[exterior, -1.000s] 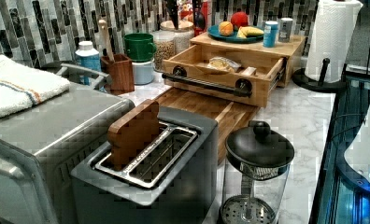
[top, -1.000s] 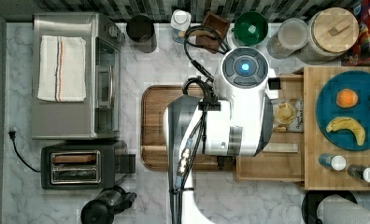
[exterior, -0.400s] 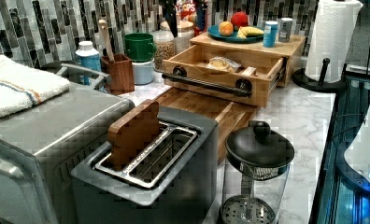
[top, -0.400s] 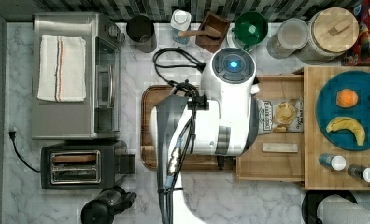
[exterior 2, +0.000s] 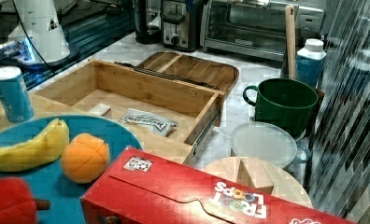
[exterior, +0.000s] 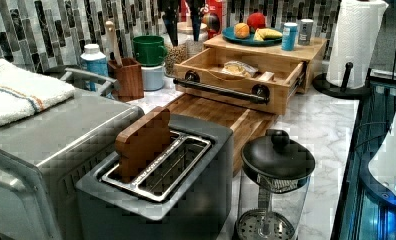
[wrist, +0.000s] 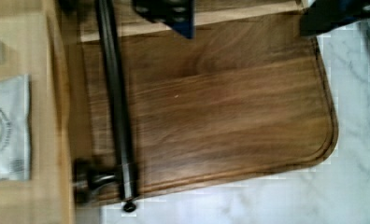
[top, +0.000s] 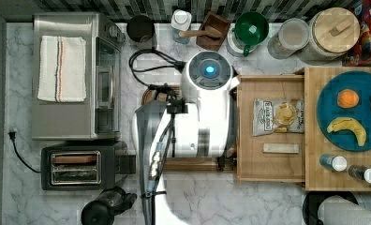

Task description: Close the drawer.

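Top view: one drawer [top: 272,164] stands pulled out toward the top view's left, holding one snack packet [top: 277,116] and one small block [top: 280,148]. Left view: one black bar handle [exterior: 220,90]. Wrist view: gripper [wrist: 267,16] fingers spread apart over one cutting board [wrist: 220,116].
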